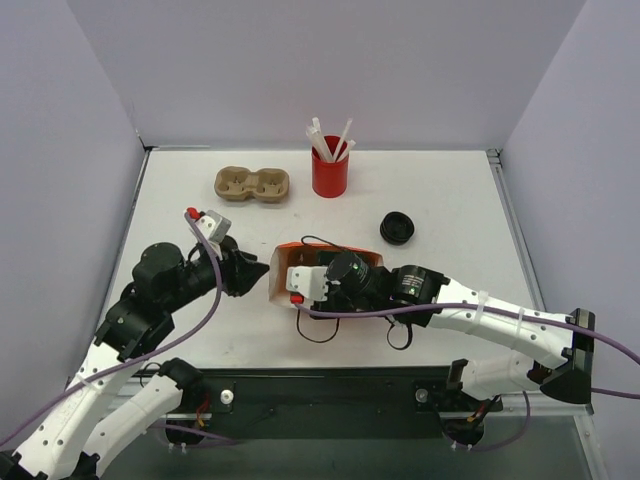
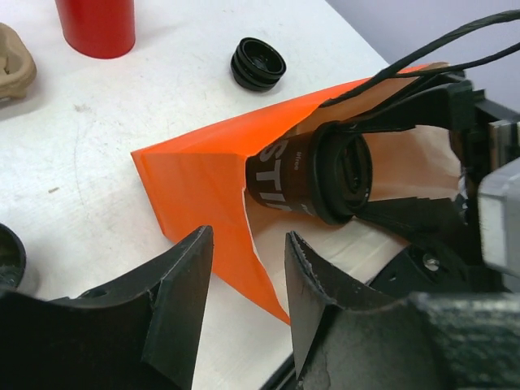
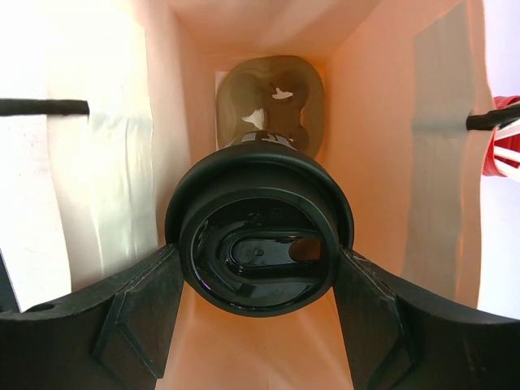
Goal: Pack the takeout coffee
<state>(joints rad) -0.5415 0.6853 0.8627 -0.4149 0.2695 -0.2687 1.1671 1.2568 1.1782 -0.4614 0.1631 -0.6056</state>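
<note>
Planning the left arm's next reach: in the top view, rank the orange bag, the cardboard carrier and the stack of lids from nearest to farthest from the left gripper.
1. The orange bag, right beside the left gripper.
2. The cardboard carrier, toward the back wall.
3. The stack of lids, off right, beyond the bag.

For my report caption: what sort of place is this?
Probably a robot test bench, staged as a coffee counter: bare white table, plain lilac walls, red cup of white straws, orange paper bag.

Bright orange bag (image 2: pixel 203 175), pale peach inside. The coffee cup (image 2: pixel 305 175) between the black fingers (image 3: pixel 138 309) of the right tool (image 3: pixel 258 272) is glossy black with white lettering. Past the tool: red cup (image 1: pixel 329 174), white straws (image 1: pixel 322 141), tan carrier (image 1: pixel 252 184), white bench (image 1: pixel 450 190).
</note>
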